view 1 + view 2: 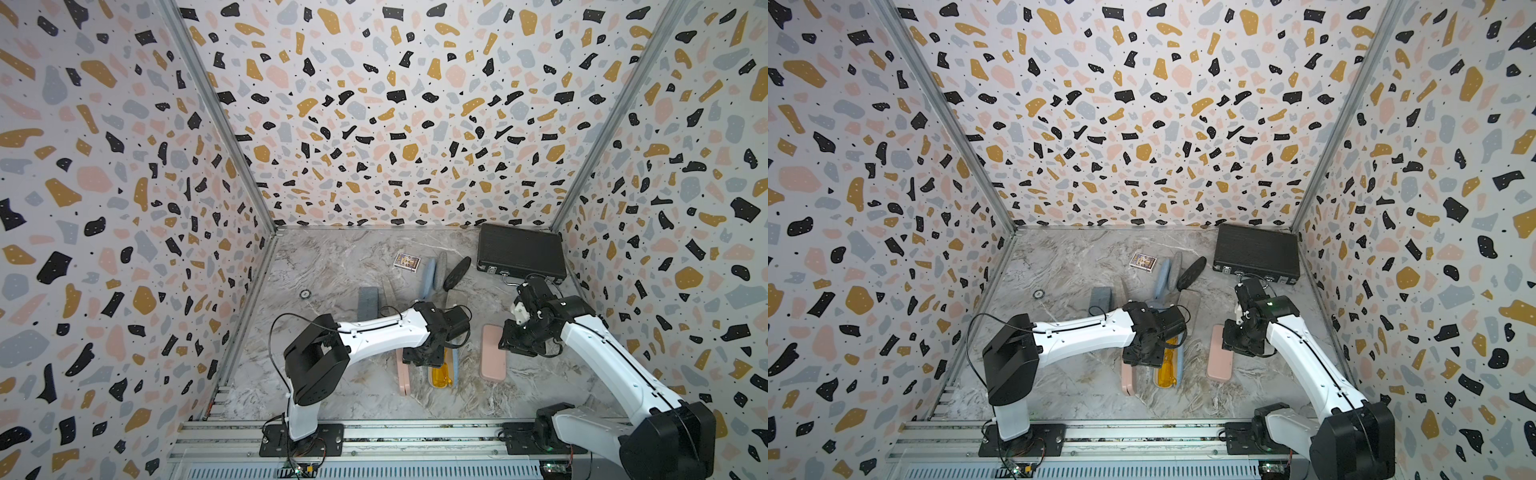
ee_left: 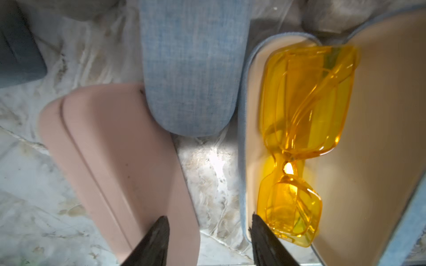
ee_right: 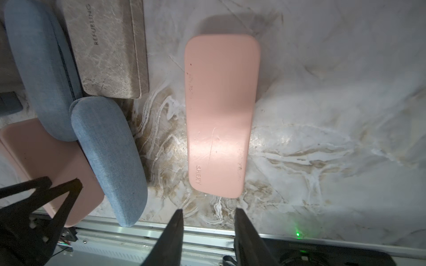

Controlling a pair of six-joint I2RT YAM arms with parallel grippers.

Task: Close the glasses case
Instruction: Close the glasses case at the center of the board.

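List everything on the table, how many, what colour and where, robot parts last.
Open glasses case: 1, blue fabric with beige lining, front centre.
Glasses: 1, yellow, inside the open case.
Left pink case: 1, pink, left of the open case.
Right pink case: 1, pink, front right.
Blue closed case: 1, blue fabric, behind the left pink case.
Marble-print case: 1, grey-beige, centre.
Slate case: 1, grey-blue, centre left.
Back cases: 3, blue, grey, black, back centre.
Card box: 1, white with a multicoloured print, back centre.
Disc: 1, dark, left.
Briefcase: 1, black, back right.
Left gripper: 1, black, open, above the open case's left edge.
Right gripper: 1, black, open, by the right pink case.
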